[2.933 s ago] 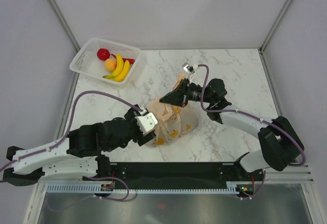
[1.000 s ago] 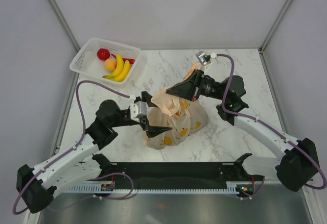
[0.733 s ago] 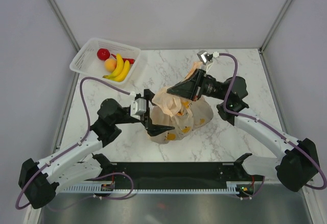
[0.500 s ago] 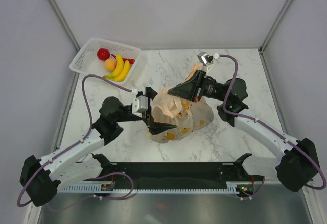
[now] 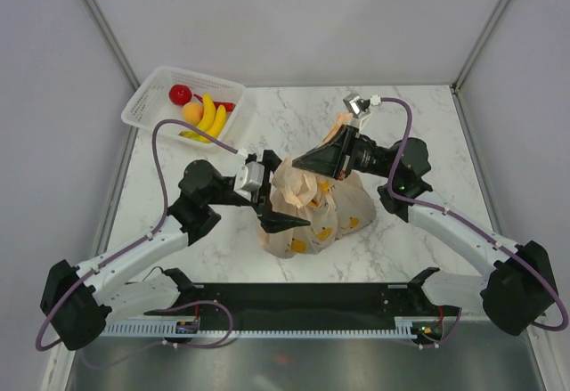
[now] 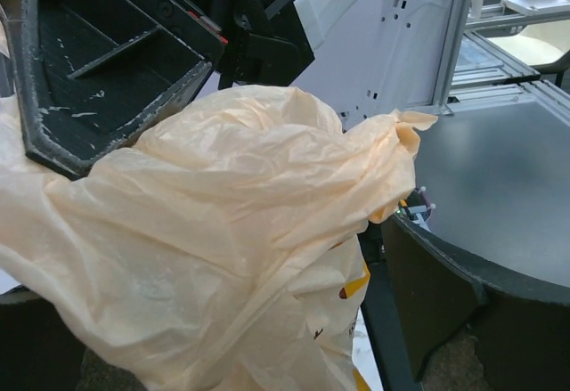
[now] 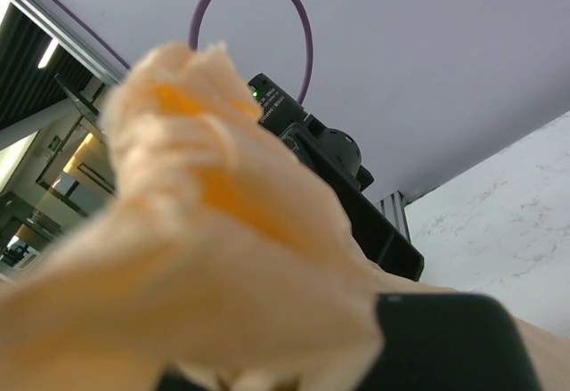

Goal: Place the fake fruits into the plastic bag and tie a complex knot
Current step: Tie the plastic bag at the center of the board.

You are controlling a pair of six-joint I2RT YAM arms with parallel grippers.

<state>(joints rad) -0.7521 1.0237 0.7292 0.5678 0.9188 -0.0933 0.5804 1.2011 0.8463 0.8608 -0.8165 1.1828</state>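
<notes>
The peach plastic bag (image 5: 312,217) with orange prints stands mid-table, bulging. My right gripper (image 5: 298,165) is shut on its bunched top, which fills the right wrist view as a blurred plastic bag (image 7: 205,257). A handle end (image 5: 337,129) sticks out behind that gripper. Whether a knot sits there is hidden by the fingers. My left gripper (image 5: 287,191) is open, its jaws straddling the bag's left side and neck. In the left wrist view the plastic bag (image 6: 223,231) lies between the jaws, apart from the right finger (image 6: 463,293). Some fake fruits remain in the basket: apple (image 5: 180,94), peach (image 5: 191,111), bananas (image 5: 207,118), chili (image 5: 227,106).
The white lattice basket (image 5: 151,97) stands at the table's far left corner. Marble table (image 5: 419,133) ends at grey walls on three sides. The black rail (image 5: 303,297) with both arm bases runs along the near edge.
My left gripper has moved forward and right, from the bag's lower left up around its neck. The bag has shifted a little. The right gripper has risen.
</notes>
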